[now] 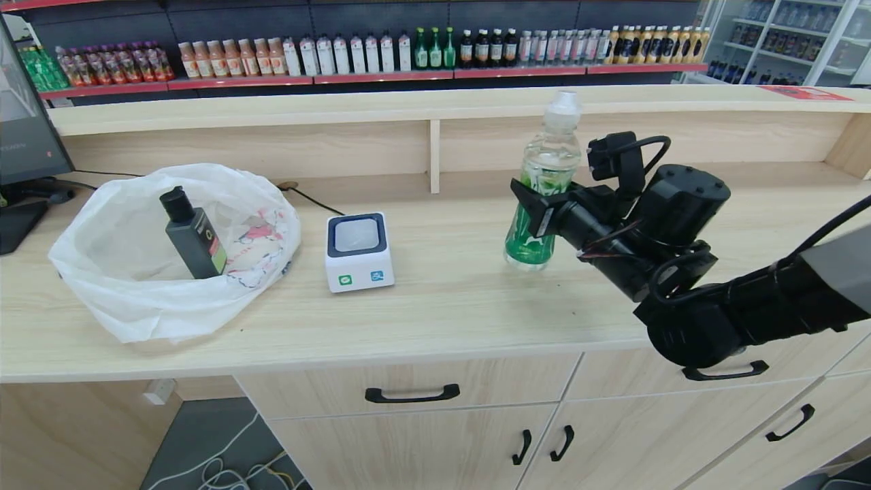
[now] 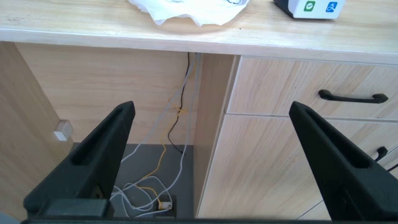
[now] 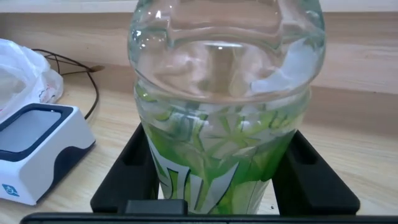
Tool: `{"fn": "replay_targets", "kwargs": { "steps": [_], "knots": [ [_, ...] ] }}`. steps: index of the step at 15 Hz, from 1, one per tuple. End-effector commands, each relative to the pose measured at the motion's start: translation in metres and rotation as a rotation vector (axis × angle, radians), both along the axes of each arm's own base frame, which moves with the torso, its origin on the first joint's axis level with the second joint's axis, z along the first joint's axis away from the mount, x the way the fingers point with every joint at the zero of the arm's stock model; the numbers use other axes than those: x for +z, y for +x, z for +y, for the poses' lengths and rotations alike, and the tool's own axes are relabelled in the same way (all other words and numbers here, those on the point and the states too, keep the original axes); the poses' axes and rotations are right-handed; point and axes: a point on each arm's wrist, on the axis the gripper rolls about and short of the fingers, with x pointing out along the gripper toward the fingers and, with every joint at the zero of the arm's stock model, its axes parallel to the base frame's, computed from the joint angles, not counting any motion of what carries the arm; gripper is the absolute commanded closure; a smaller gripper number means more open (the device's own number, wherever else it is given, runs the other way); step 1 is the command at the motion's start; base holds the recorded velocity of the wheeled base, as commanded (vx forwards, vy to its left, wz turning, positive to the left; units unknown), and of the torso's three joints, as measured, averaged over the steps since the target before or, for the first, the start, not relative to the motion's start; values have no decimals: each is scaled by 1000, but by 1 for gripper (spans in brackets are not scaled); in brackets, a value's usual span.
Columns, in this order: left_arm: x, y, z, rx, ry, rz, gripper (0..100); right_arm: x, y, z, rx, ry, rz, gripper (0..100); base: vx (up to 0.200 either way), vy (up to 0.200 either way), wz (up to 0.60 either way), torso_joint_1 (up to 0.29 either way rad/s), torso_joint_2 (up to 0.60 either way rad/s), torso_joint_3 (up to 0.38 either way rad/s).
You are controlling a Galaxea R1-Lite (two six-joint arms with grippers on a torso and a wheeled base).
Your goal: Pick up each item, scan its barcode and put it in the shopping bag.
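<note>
A clear water bottle (image 1: 544,184) with a green label and white cap is held upright over the counter's right half. My right gripper (image 1: 537,204) is shut on its label band; in the right wrist view the bottle (image 3: 224,124) sits between the black fingers (image 3: 124,174). A white shopping bag (image 1: 122,272) lies open at the left, with a dark grey bottle (image 1: 194,235) leaning inside it. The white barcode scanner (image 1: 358,250) sits between bag and water bottle. My left gripper (image 2: 211,162) hangs open just above counter height, in front of the counter edge.
A monitor (image 1: 27,136) stands at the far left. A raised wooden shelf (image 1: 435,109) runs along the counter's back. Drawers with black handles (image 1: 412,395) sit below. Cables (image 2: 155,186) lie on the floor under the counter. The scanner's cord (image 1: 313,199) trails behind it.
</note>
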Motion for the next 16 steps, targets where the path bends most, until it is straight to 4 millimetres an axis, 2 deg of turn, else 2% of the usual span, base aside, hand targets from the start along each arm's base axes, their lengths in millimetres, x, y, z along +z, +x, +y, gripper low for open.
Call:
{"fn": "replay_targets", "kwargs": {
  "steps": [1,2,8,9,12,15,16],
  "knots": [
    [0,0,0,1,-1,0,0,21,-16,-4,3,4,-52,100,0,0,0,0,0,0],
    [0,0,0,1,-1,0,0,31,-29,-4,11,-3,-79,100,0,0,0,0,0,0],
    [0,0,0,1,-1,0,0,51,-100,-4,15,-34,-116,100,0,0,0,0,0,0],
    [0,0,0,1,-1,0,0,51,-106,-3,24,-32,-115,100,0,0,0,0,0,0],
    [0,0,0,1,-1,0,0,33,-146,-20,61,-83,-66,100,0,0,0,0,0,0],
    [0,0,0,1,-1,0,0,11,-172,-38,84,-34,-17,100,0,0,0,0,0,0],
    [0,0,0,1,-1,0,0,10,-176,-42,90,11,-37,100,0,0,0,0,0,0]
  ]
}}
